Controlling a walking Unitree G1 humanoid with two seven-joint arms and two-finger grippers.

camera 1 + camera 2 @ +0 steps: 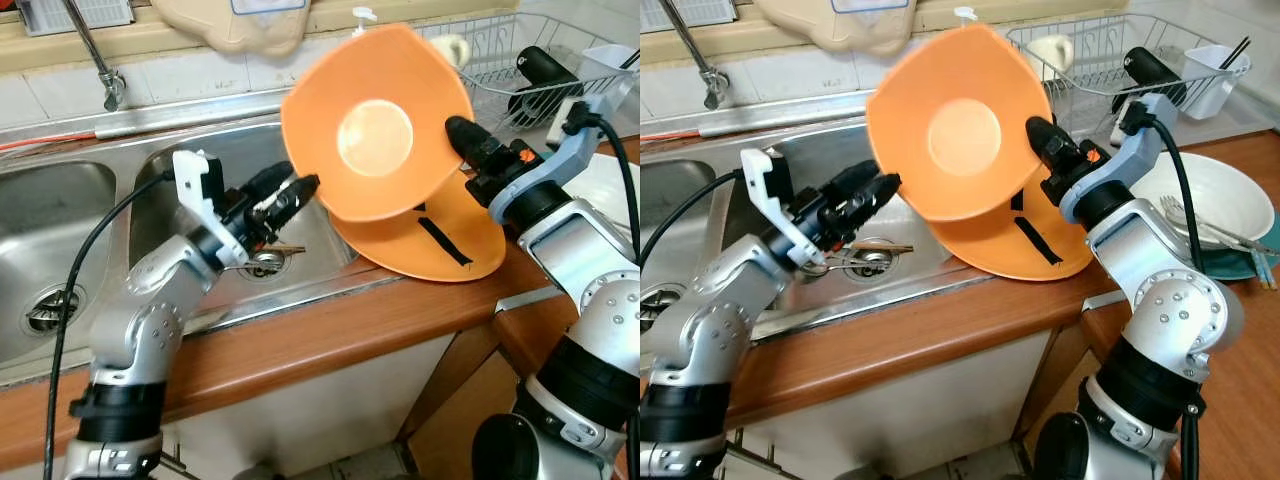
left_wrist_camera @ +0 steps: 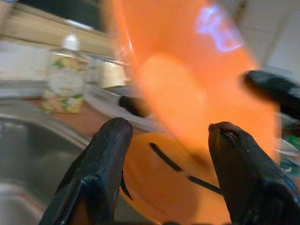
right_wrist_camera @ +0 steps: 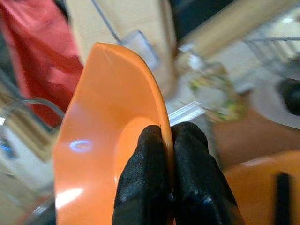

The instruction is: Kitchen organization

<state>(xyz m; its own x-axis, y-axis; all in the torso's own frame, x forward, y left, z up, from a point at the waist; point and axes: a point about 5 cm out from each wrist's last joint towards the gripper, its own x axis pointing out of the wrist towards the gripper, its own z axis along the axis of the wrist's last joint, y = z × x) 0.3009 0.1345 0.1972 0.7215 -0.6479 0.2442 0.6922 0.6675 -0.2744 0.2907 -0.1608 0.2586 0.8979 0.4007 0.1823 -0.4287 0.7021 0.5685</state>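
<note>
Orange bowl (image 1: 375, 125) hangs tilted over the sink's edge, its rim pinched in my right gripper (image 3: 169, 140), left gripper (image 1: 290, 192) spread empty; I judge its placing remains undone.

orange plate (image 1: 375, 125); second orange plate (image 1: 440, 240), black stripes; white bowl (image 1: 1215, 195); steel-grey sink (image 1: 60, 210).

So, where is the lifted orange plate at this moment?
The orange plate is held in the air by the right gripper at its rim, above the second orange plate on the counter, beside the sink.
</note>
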